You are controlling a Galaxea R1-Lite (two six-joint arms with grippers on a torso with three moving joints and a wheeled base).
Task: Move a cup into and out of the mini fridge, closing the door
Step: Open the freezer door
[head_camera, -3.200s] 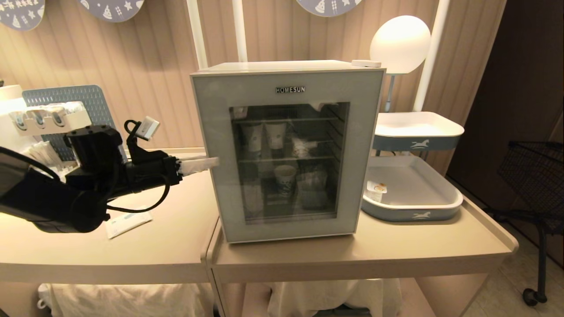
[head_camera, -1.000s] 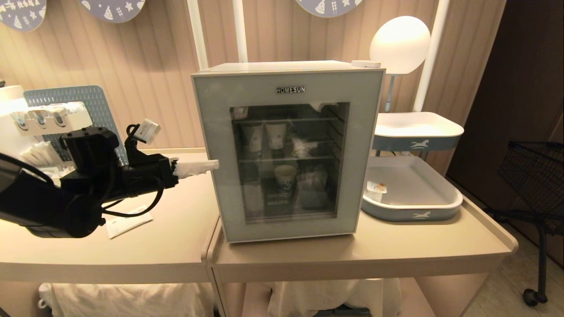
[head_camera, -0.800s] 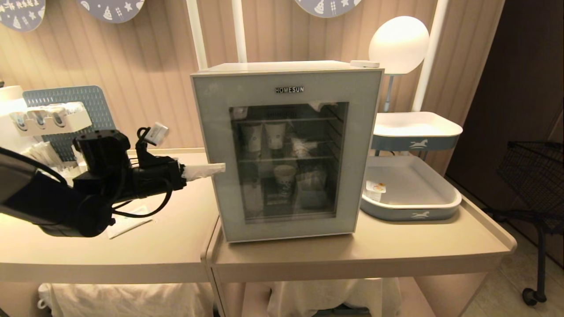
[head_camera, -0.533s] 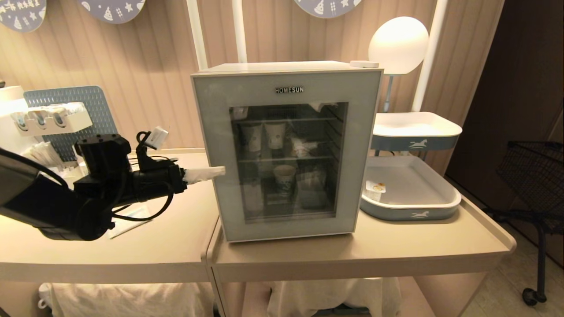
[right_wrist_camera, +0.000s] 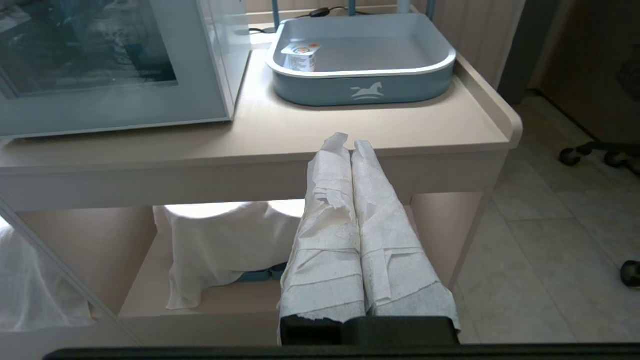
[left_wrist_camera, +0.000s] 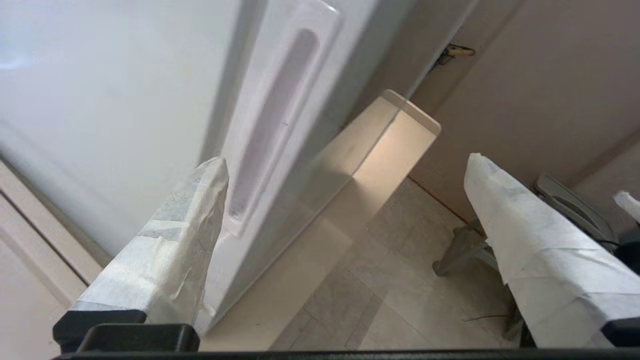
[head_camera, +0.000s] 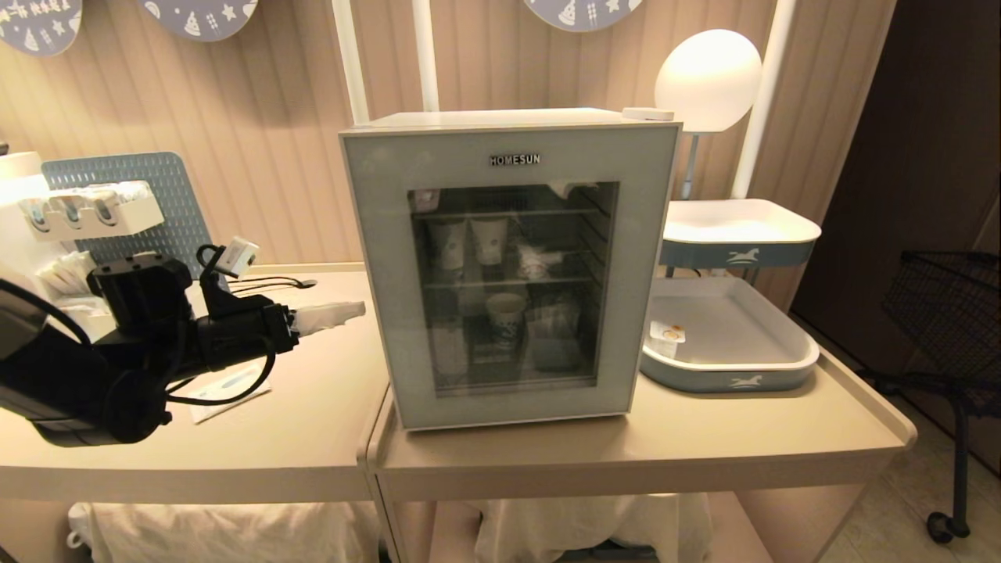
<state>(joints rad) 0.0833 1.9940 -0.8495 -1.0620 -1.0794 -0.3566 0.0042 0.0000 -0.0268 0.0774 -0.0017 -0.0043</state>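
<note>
The white box-shaped mini fridge (head_camera: 508, 266) stands on the beige desk (head_camera: 665, 446), its grey-framed door with the dark glass window (head_camera: 512, 281) shut flush against the cabinet. Behind the glass, tall paper cups on wire shelves show only dimly.

To the fridge's left, the black left arm reaches in level over the adjoining desk. The left gripper (left_wrist_camera: 345, 210) has its tape-wrapped fingers (left_wrist_camera: 170, 240) spread wide apart and holds nothing. In the left wrist view, one fingertip lies just beside the long recessed handle groove (left_wrist_camera: 272, 125) in the fridge's white side; whether it touches cannot be told.

The right gripper (right_wrist_camera: 348, 145) hangs low in front of the desk edge, out of the head view, its white-wrapped fingers pressed together on nothing.

To the fridge's right, a grey-blue rectangular tray with a white horse emblem (head_camera: 735, 379) sits on the desk. The small white yogurt-style cup with the foil lid (head_camera: 667, 338) stands in the tray's near-left corner, well apart from both grippers.

A flat white packet (head_camera: 227, 387) lies on the left desk, partly hidden by the left arm. Ribbed beige panelling backs the scene, with a round white lamp (head_camera: 708, 74) behind the tray.
</note>
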